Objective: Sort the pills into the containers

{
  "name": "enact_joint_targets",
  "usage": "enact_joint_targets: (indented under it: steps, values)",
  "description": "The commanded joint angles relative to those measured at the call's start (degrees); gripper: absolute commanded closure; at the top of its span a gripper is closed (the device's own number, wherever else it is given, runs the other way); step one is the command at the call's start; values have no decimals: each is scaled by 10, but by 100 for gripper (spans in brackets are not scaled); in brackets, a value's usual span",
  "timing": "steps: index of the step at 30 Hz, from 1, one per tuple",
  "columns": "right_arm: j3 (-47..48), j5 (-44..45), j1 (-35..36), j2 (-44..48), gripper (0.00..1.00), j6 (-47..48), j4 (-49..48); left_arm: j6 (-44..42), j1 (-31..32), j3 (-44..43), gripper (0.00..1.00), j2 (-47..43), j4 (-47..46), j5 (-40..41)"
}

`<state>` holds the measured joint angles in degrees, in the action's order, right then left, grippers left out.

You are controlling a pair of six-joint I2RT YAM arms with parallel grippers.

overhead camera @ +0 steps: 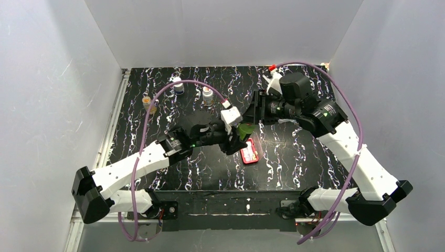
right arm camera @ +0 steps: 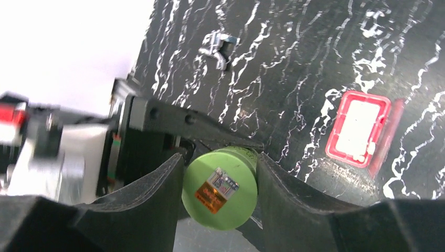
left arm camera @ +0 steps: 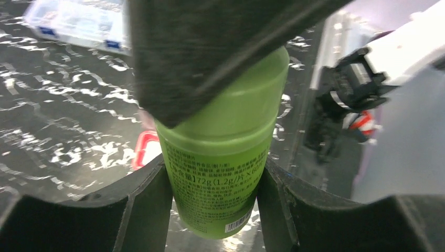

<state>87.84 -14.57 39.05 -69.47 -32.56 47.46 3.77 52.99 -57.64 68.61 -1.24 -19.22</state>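
A green pill bottle (overhead camera: 245,129) hangs in the air between both arms, over the black marbled table. My left gripper (left arm camera: 215,207) is shut on the bottle's labelled body (left arm camera: 223,157). My right gripper (right arm camera: 220,184) is shut on its green cap (right arm camera: 220,197), which has an orange sticker. One right finger (left arm camera: 199,52) covers the cap in the left wrist view. The red pill case (overhead camera: 250,151) lies open on the table just below the bottle, its whitish compartments (right arm camera: 358,126) facing up. It also shows in the left wrist view (left arm camera: 142,149). I see no loose pills.
Three small bottles stand at the back left: a white one with a blue band (overhead camera: 178,85), a white one (overhead camera: 208,95) and an amber one (overhead camera: 149,103). A clear plastic box (left arm camera: 78,23) lies on the table. A small grey object (right arm camera: 218,47) lies farther off.
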Motion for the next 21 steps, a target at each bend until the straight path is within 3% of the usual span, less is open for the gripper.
enact_joint_targets:
  steps: [1, 3, 6, 8, 11, 16, 21]
  values:
    - [16, 74, 30, -12, 73, -97, 49, -95, 39, -47, 100, 15, -22, 237]
    - [6, 86, 31, -10, 68, -104, 43, -101, 46, -49, 100, 19, -24, 267]
    - [0, 111, 30, 0, 41, -89, 38, -101, 47, -45, 100, 17, -22, 250]
    - [4, 123, 22, 11, 22, -66, 38, -98, 46, -34, 100, 8, -21, 213]
    - [-1, 102, -11, 35, 6, -28, 28, -76, 30, -15, 100, -13, -19, 117]
    - [-30, 5, -50, 87, 2, 41, -23, -19, -15, 6, 100, -44, -14, -108]
    - [-70, -184, -52, 119, 2, 92, -102, 63, -59, 17, 100, -52, -52, -307]
